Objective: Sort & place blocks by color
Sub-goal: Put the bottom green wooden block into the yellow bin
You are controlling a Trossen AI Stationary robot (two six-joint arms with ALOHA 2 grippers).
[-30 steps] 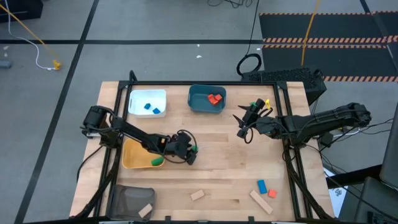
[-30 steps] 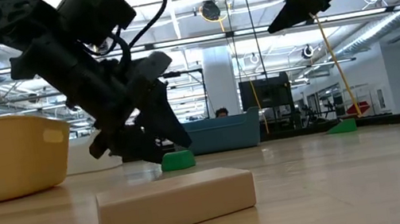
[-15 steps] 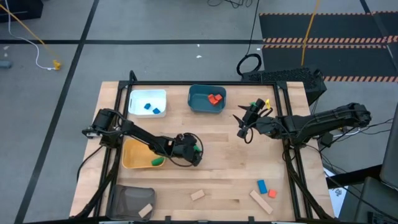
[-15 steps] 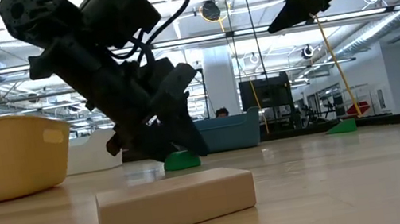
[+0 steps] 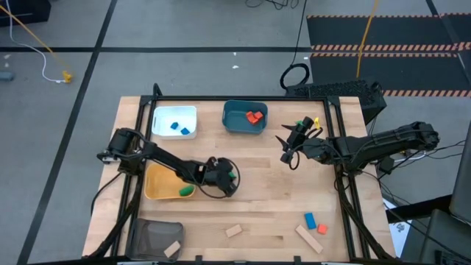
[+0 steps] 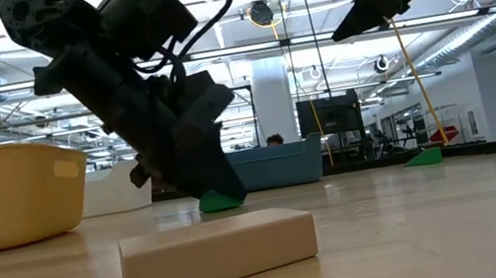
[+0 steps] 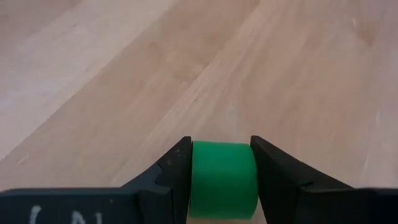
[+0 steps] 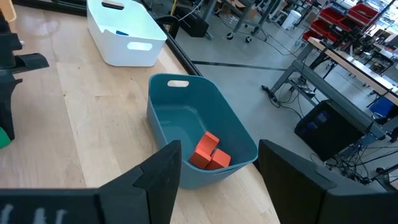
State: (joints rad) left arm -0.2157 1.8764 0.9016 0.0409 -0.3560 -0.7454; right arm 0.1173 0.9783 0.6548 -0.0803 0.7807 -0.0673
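The left gripper (image 7: 221,177) is down on the table (image 5: 272,191) just beside the yellow tray (image 5: 156,185), its jaws pressed against both sides of a green block (image 7: 222,179) that rests on the wood. The grip looks square and centred, so the step in hand is the lift. To do it well, the jaws should be firm before rising, and the block should come straight up so it clears the tray's rim before it moves over. Another green block (image 5: 186,191) already lies in the yellow tray, so that seems the right home for this one. The right gripper (image 5: 288,153) waits, jaws apart and empty, raised well away from the yellow tray, near the teal tray (image 8: 180,127) holding red blocks (image 8: 208,152).
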